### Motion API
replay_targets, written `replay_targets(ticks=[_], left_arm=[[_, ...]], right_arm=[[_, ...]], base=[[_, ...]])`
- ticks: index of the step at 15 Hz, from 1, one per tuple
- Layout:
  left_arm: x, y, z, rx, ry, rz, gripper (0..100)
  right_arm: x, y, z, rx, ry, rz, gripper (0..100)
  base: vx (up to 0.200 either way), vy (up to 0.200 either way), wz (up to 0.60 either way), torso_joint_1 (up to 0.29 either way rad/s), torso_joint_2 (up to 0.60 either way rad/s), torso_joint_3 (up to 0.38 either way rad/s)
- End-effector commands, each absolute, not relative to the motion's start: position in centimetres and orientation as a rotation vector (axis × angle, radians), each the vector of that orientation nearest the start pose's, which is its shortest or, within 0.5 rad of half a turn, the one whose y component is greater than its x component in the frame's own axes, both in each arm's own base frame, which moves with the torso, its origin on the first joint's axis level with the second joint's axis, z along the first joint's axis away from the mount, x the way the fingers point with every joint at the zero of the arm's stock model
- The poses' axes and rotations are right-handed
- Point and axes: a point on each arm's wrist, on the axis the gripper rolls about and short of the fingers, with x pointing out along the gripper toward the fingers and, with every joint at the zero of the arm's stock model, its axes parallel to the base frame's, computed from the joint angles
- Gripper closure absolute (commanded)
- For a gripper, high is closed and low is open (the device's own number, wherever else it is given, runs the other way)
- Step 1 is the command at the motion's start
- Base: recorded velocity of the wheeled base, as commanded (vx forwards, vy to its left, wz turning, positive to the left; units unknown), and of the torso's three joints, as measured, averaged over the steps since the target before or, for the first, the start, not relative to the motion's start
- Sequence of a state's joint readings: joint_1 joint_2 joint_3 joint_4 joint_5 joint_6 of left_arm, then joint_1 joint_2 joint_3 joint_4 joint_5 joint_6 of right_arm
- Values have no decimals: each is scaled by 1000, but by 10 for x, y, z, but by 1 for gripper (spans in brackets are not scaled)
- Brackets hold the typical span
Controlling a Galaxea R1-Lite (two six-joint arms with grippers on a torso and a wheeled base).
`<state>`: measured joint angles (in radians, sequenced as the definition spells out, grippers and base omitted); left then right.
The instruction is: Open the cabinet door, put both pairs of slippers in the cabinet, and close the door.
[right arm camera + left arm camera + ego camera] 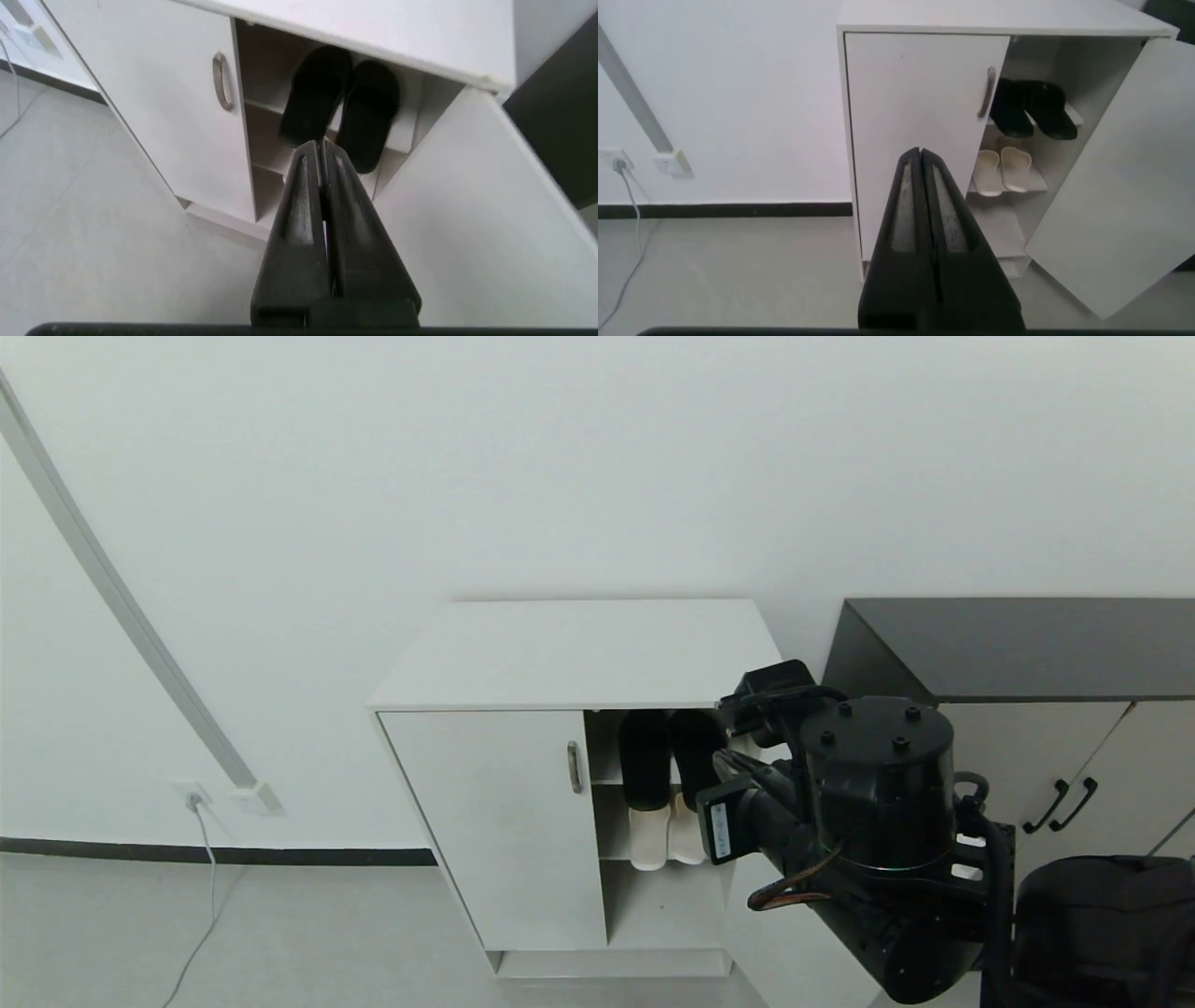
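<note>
Right gripper (323,147): fingers pressed flat together, empty, poised before the open half of the white laminate shoe cabinet (569,653). Just beside it, to its right, the swung-out white cabinet door (467,224). Straight beyond the tips, on the upper shelf, the pair of matte black slippers (341,98), lying side by side. One shelf lower, the pair of cream slippers (665,835), also side by side. To the left of the gripper, the closed white door (495,821) with a small metal bar handle (574,767).

Left gripper (921,154): likewise narrowed to no gap, holding nothing, farther back and facing that closed door. Well off to its left, a white wall socket with a grey cable (193,796) and a slanting grey wall strip (112,588). Far to the right of the right gripper, a dark-topped side cabinet (1018,644).
</note>
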<state>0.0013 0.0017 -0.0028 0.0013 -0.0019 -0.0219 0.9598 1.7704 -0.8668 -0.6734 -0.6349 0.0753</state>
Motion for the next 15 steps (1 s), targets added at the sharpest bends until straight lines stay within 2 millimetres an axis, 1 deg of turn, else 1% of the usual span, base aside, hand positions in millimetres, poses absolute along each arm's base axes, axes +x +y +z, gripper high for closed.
replay_targets(ticks=[1,5,10,12,15], left_arm=[[-23,0,76,-21,0,0,100],[-23,0,76,-23,0,0,100],[-23,0,76,-23,0,0,100],[-23,0,76,-23,0,-2,100],[-23,0,76,-23,0,0,100]], right_arm=[[196,256,181,-91,173,316,100],[196,256,182,-85,169,314,100],[196,254,179,-100,176,315,100],[194,252,174,-146,182,317,100],[194,253,175,-132,162,318,100]], base=[[0,0,0,217,-466,-251],[0,0,0,167,-361,-192],[0,0,0,0,0,0],[0,0,0,0,0,0],[0,0,-600,1,1,4]])
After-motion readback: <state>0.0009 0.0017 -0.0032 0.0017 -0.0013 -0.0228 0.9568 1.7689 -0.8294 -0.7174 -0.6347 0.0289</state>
